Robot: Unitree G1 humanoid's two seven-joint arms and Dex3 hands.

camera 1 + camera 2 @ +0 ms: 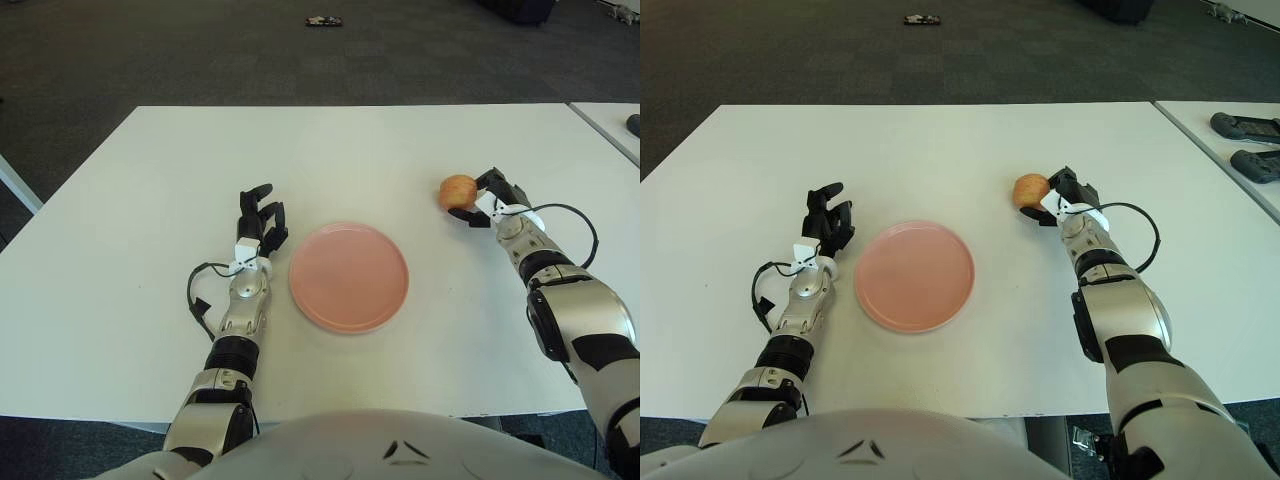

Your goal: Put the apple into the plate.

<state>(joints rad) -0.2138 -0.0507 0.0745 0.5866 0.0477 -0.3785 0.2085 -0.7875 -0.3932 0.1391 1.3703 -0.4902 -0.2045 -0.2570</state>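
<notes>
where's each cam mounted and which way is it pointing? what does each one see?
Left eye view: on the head, facing forward and down at the white table; shows both arms, the left hand left of the pink plate, the right hand gripping the apple.
Right eye view: same head, slightly to the right; same downward look, same arms and chest edge.
Shared: table, plate, apple, both hands.

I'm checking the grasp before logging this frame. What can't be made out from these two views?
- Whether the apple is off the table: its underside is hidden in both views.
- The right hand fingers' contact on the apple's far side, hidden by the apple.
- The left hand, left of the plate: its palm faces down, unseen.
</notes>
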